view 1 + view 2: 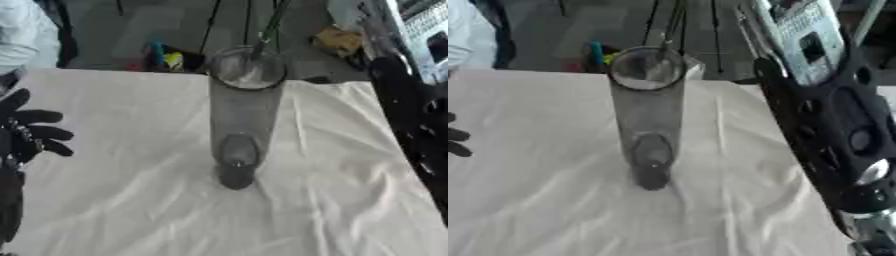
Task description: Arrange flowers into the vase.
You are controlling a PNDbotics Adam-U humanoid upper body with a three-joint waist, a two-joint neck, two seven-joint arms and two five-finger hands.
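Vase (240,120): clear glass, tall, upright on the white cloth (131,210), well to the right of the left hand. A thin green stem (271,25) leans out of its mouth.

Left hand (26,132): black, fingers spread and relaxed, holding nothing, at the cloth's left edge.

Right arm (833,140): black, right of the vase; its hand cannot be made out.

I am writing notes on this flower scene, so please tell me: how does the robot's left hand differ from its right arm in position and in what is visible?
The left hand shows at the left edge with its fingers spread, open and holding nothing; of the right arm no hand is visible. The left hand stays away from the vase, while the right arm rises along the right side, reaching past the vase. Both are black, above the white cloth.
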